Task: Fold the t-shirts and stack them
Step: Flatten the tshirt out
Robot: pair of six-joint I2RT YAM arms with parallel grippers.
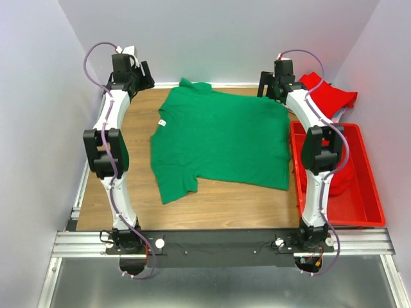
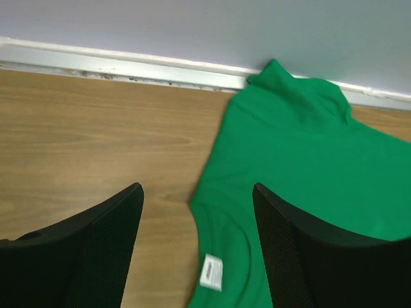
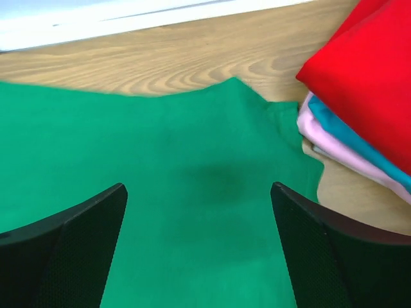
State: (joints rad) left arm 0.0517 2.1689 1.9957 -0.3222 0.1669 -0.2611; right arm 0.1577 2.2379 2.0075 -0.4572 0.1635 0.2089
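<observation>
Counter: green t-shirt lies spread flat on it, one edge just beside the red bin. A dragged fold could catch on the bin wall. Folded stack, red over blue and pink, sits at the shirt's far corner. My right claw, open and empty above there, may nudge it. My left claw, open and empty by the collar, may pinch only one layer near the neck label.
</observation>
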